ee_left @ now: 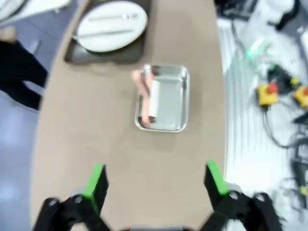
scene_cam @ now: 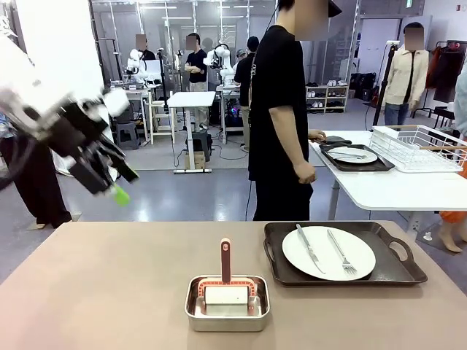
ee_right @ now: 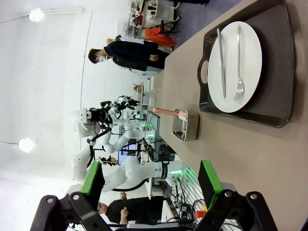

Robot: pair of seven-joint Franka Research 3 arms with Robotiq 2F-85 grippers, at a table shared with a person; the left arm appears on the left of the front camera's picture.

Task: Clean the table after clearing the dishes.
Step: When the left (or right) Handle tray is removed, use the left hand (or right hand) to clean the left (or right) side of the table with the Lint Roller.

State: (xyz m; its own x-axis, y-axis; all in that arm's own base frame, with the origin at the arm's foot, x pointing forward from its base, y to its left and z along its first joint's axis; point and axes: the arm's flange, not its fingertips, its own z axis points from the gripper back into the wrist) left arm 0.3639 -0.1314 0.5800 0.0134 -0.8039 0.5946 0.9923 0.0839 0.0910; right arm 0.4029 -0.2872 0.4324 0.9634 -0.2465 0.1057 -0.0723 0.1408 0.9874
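Left gripper [ee_left: 155, 177] and right gripper [ee_right: 150, 179] both stand released, empty. The plate [scene_cam: 328, 252] sits on its tray [scene_cam: 394, 271], lower right of the front frame, on the table [scene_cam: 109, 292]. Recommended: grip a tray handle squarely; lift level.

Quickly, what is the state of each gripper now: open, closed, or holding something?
Left gripper: open, fingers wide apart, holding nothing.
Right gripper: open, fingers wide apart, holding nothing.

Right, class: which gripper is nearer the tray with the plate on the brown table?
Right. The right gripper hovers close beside the tray; the left gripper is raised beyond the steel pan, farther off.
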